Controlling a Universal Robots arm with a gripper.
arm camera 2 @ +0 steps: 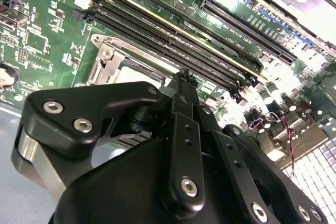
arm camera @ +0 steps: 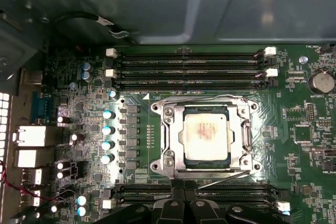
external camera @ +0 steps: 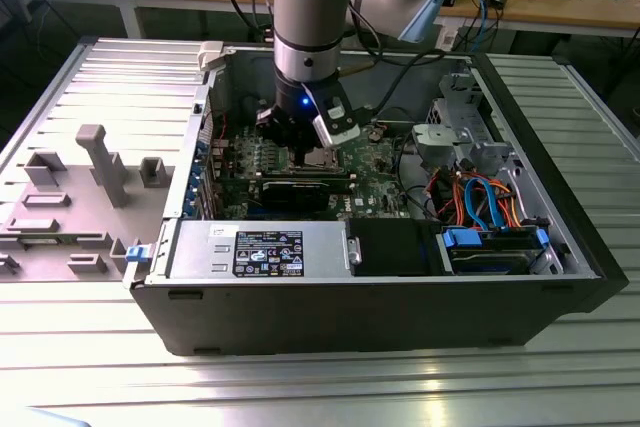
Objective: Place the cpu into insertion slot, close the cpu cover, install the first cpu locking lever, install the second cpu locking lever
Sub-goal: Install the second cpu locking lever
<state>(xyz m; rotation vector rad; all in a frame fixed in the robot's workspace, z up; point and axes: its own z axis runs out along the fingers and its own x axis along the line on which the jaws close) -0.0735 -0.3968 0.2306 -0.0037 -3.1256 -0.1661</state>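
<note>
The cpu (arm camera: 205, 137), a square chip with a dull silver top, lies in the insertion slot (arm camera: 169, 167) on the green board. The cpu cover (arm camera: 243, 129), a silver frame, lies flat around the chip. A thin wire lever (arm camera: 210, 98) runs along the side by the memory slots. Another wire lever (arm camera: 231, 177) slants along the opposite side, next to my fingers. My gripper (arm camera: 181, 195) is shut, its black fingers pressed together at that edge of the socket. In the second wrist view the gripper (arm camera 2: 184, 75) ends just over the cover's (arm camera 2: 113, 59) edge. In the exterior view the gripper (external camera: 305, 142) hangs inside the case.
Long black memory slots (arm camera: 189, 69) flank the socket on two sides. A black card (external camera: 300, 192) stands close in front of the socket. The power supply (external camera: 260, 247), drive cage with blue and orange cables (external camera: 480, 197) and case walls (external camera: 350, 327) hem in the arm.
</note>
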